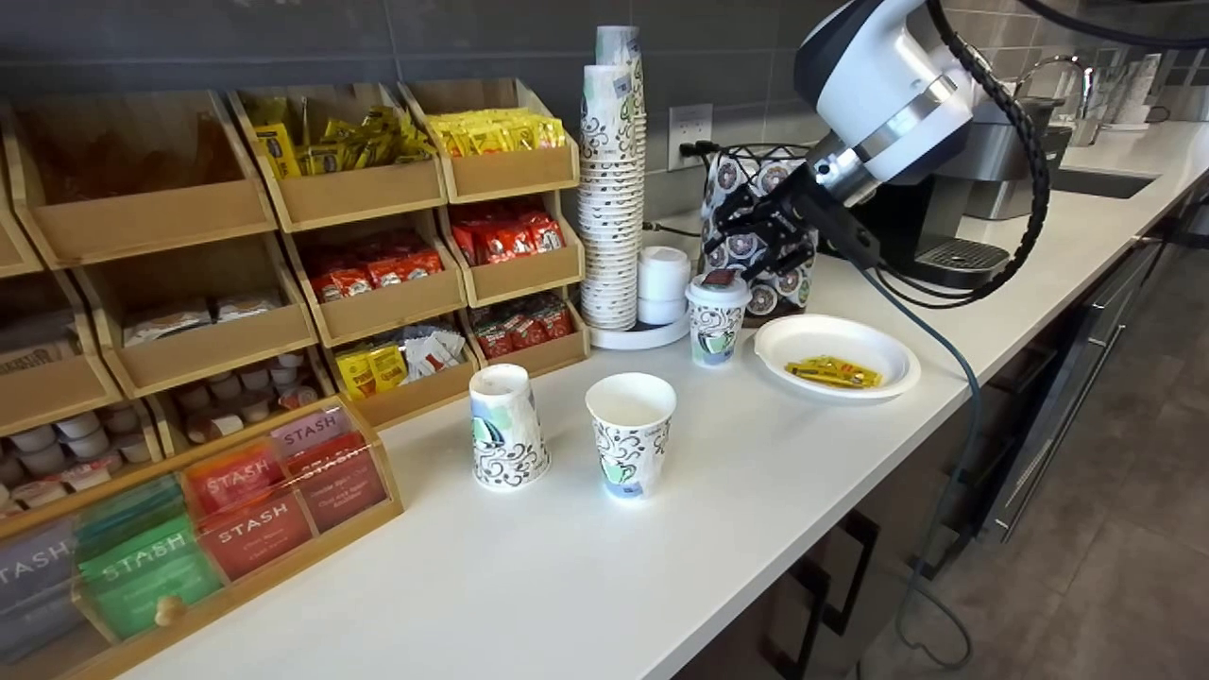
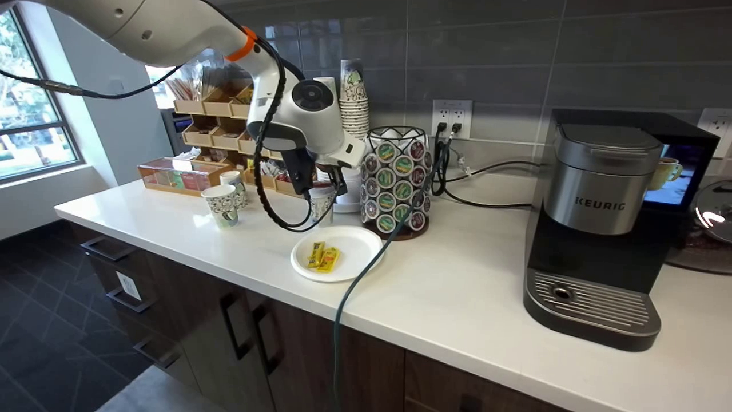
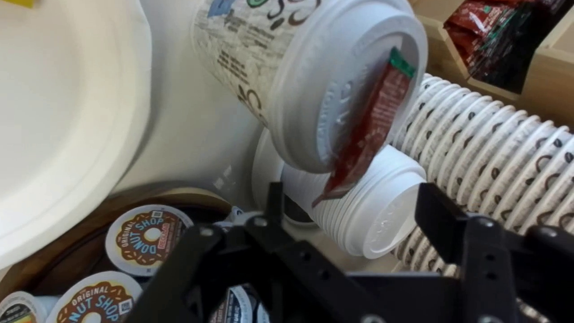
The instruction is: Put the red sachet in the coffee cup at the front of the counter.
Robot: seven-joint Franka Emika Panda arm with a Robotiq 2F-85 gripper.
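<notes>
Wrist view showed the jaws of the pincer (image 3: 350, 199) spread well apart, with nothing gripped between them. Ahead lay the red sachet (image 3: 367, 129), resting across the lid (image 3: 338, 80) of a lidded cup (image 3: 264, 63) with one end projecting past the lid's rim. This overhang (the opposite, green-tipped end sat over the lid) probably provided a free edge for pinching, while the cup served as a raised stand. The slanted attitude of the pincer (image 1: 735, 247), visible in an exterior view, appeared intended to bring the jaws to either side of that edge; the step in hand was judged to be the pick-up. The coffee cup (image 1: 631, 449) judged to be the destination stood upright and uncovered nearer the front of the counter (image 1: 453, 586); the inverted cup (image 1: 510, 430) beside it offered no mouth to receive anything. Several items restricted the working space. A pod rack (image 2: 394, 177) stood near the lidded cup, and a tall stack of paper cups (image 1: 612, 208) rose near it also, next to stacked lids (image 1: 663, 283); contact with that stack could have toppled it. A plate (image 1: 803, 332) bearing yellow packets (image 1: 831, 371) lay just beside the lidded cup. A cable (image 2: 337, 340) hung over the counter's edge and required care, lest it snag or sweep the plate during the carry.
</notes>
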